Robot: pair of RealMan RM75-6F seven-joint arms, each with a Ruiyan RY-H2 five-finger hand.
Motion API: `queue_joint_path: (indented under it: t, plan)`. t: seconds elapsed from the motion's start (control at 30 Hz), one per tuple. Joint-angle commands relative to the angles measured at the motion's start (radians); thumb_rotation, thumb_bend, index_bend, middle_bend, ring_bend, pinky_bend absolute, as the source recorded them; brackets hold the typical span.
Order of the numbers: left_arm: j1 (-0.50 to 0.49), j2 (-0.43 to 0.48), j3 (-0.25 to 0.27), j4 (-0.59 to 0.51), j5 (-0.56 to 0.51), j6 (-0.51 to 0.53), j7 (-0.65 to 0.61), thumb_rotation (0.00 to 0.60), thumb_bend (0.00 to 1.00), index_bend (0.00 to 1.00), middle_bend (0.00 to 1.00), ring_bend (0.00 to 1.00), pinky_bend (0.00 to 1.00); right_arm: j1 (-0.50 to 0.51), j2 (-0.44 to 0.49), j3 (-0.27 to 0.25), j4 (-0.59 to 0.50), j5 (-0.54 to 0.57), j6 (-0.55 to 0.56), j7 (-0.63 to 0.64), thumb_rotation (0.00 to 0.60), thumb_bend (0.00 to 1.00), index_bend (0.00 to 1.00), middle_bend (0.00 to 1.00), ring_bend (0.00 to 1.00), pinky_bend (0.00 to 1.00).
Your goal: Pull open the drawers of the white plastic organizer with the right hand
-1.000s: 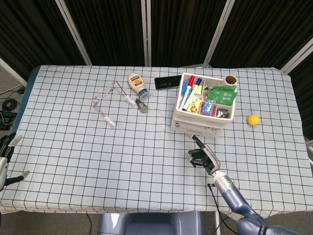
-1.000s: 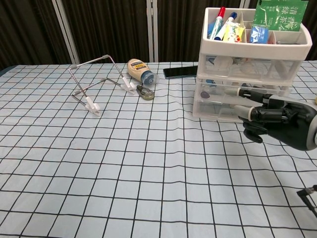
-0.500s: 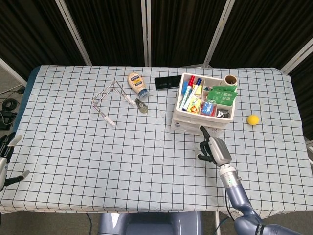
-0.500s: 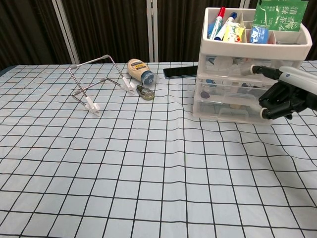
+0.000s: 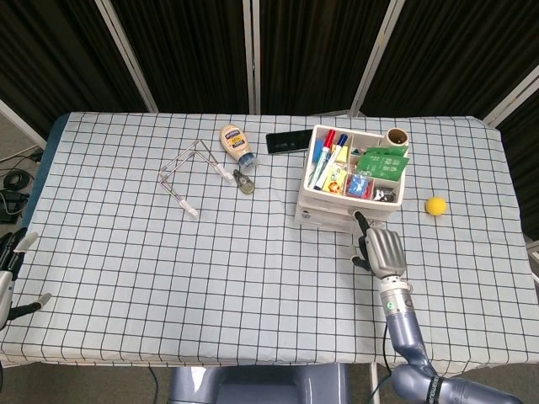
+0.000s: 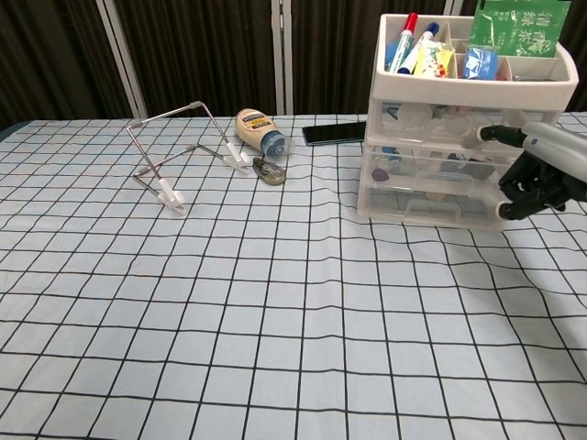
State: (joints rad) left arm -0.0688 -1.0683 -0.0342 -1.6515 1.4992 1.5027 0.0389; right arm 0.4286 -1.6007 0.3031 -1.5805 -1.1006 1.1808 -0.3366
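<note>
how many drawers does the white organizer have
3 drawers, stacked on the white organizer: top drawer, middle drawer, bottom drawer. All look closed.

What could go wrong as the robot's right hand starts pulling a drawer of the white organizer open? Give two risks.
The right hand sits at the organizer's right front corner, away from the middle handle, so its fingers may slip. The organizer looks light and stands loose on the tablecloth; it could slide or tip, spilling the markers.
</note>
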Motion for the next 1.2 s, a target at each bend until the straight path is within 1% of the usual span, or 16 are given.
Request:
queue_joint_path:
  t: [0.03, 0.23, 0.57, 0.73, 1.1, 1.2]
  plan:
    - [0.000, 0.000, 0.000, 0.000, -0.001, -0.001, 0.000, 0.600, 0.02, 0.00, 0.00, 0.00, 0.00, 0.002, -0.007, -0.009, 0.012, -0.009, 0.007, 0.015, 0.600, 0.37, 0.17, 0.87, 0.88, 0.81]
    - [0.000, 0.000, -0.001, 0.000, -0.001, -0.001, -0.001, 0.600, 0.02, 0.00, 0.00, 0.00, 0.00, 0.004, -0.017, -0.022, 0.027, -0.044, 0.026, 0.048, 0.600, 0.37, 0.16, 0.87, 0.88, 0.81]
    - [0.000, 0.000, 0.001, -0.003, 0.001, -0.002, 0.004, 0.600, 0.02, 0.00, 0.00, 0.00, 0.00, -0.002, -0.028, -0.065, 0.020, -0.119, 0.056, 0.102, 0.600, 0.37, 0.16, 0.87, 0.88, 0.81]
    - [0.000, 0.000, 0.001, -0.003, 0.001, -0.003, 0.005, 0.600, 0.03, 0.00, 0.00, 0.00, 0.00, 0.002, -0.032, -0.070, 0.030, -0.110, 0.047, 0.099, 0.600, 0.37, 0.16, 0.87, 0.88, 0.81]
    - [-0.002, -0.001, 0.001, -0.004, -0.001, -0.007, 0.007, 0.600, 0.02, 0.00, 0.00, 0.00, 0.00, 0.012, -0.039, -0.065, 0.060, -0.068, 0.025, 0.097, 0.600, 0.37, 0.17, 0.87, 0.88, 0.81]
    - [-0.002, -0.001, 0.001, -0.005, -0.002, -0.008, 0.008, 0.600, 0.02, 0.00, 0.00, 0.00, 0.00, 0.015, -0.039, -0.064, 0.063, -0.057, 0.019, 0.092, 0.600, 0.37, 0.18, 0.87, 0.88, 0.81]
